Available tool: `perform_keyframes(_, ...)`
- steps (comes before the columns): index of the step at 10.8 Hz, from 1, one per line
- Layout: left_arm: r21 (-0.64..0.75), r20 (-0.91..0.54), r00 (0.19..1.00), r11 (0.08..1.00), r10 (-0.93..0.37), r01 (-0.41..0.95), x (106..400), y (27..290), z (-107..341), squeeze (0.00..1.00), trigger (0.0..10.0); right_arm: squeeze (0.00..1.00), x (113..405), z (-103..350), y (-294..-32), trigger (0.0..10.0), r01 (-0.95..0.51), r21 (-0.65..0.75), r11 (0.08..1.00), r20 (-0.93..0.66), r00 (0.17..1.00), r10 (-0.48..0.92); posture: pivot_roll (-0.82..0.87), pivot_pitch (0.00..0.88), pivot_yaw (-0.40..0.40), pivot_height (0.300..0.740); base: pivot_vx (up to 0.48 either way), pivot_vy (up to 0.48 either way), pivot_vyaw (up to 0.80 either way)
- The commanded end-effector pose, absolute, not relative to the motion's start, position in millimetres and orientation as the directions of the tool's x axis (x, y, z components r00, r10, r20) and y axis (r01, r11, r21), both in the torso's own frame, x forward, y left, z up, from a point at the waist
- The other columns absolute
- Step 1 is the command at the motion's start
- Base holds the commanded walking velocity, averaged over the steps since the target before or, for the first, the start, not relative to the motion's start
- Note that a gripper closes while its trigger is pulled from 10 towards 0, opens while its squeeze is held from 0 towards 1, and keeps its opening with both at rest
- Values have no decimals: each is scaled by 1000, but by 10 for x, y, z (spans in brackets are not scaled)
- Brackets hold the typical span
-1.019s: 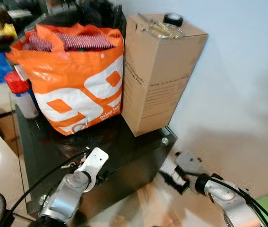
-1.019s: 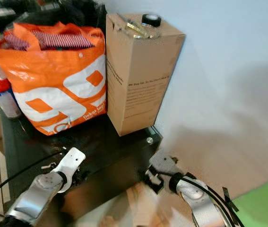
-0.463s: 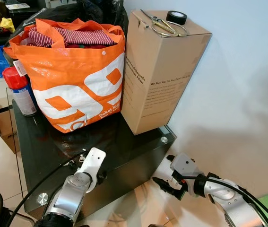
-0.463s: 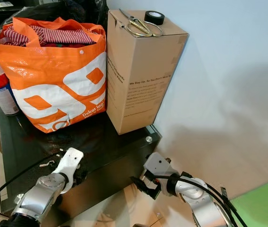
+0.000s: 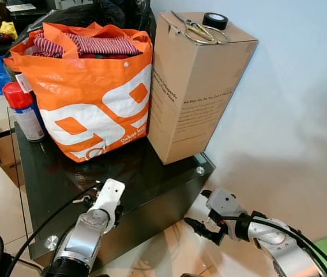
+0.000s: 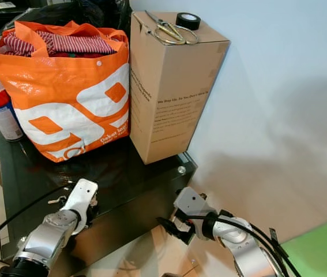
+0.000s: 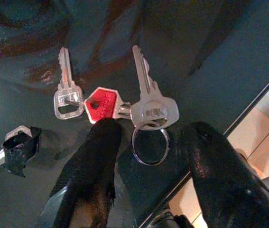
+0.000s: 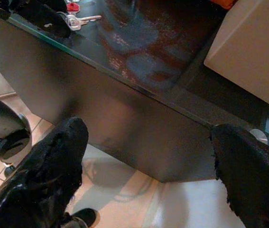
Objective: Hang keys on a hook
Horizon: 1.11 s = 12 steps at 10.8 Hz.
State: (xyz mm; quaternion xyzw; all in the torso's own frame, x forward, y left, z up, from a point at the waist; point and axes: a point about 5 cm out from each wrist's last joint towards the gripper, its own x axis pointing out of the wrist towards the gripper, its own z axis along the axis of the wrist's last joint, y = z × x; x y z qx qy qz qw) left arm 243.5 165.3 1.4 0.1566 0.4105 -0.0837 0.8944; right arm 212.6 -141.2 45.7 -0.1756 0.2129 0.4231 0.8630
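Landmark: black glass-topped table (image 5: 151,179), glossy and reflective, square-cornered with a round metal fitting at the corner.

On the table, toward the wall side: tall brown cardboard box (image 5: 195,86), matte, printed text on one face. On the box top lie scissors (image 5: 195,30) and a roll of black tape (image 5: 215,21). Beside the box stands an orange woven-plastic bag (image 5: 91,98) with white print, stuffed with striped cloth. At the table's far left edge stands a spray can (image 5: 23,112) with a red cap.

Keys (image 7: 117,102) lie flat on the glass near the table's front edge: two silver keys, one with a red head cover, and a thin round ring at the bunch's end.

Left gripper (image 7: 146,166) hangs just above the keys, fingers spread wide to either side of the ring, holding nothing.

Right gripper (image 8: 153,156) sits off the table's front corner, high over the tiled floor, fingers wide apart, empty.
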Motion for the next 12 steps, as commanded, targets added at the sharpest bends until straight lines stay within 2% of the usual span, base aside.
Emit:
perform_keyframes(1,200,-764,644,937,-33,286,2453,1607,20,0,196,0,2144,477,-1442,10000,-811,-137,569,-519,548,655,-132,27,-135,740,0,0,0)
perform_keyframes(8,195,-764,644,940,-34,280,2456,1593,21,0,0,0,2150,473,-1431,10000,-820,-152,551,-526,540,658,-131,17,-135,740,0,0,0)
perform_keyframes(10,202,-756,654,941,-25,270,2469,1610,41,0,0,0,2149,450,-1453,10000,-809,-109,577,-548,533,645,-124,8,-134,740,0,0,0)
perform_keyframes(11,203,-752,659,942,-24,266,2477,1622,48,0,0,0,2163,467,-1442,10000,-802,-101,589,-533,543,649,-124,8,-134,740,0,0,0)
perform_keyframes(12,204,-745,667,944,-23,260,2488,1629,57,0,0,0,2185,494,-1415,10000,-776,-106,622,-482,587,651,-121,0,-130,740,0,0,0)
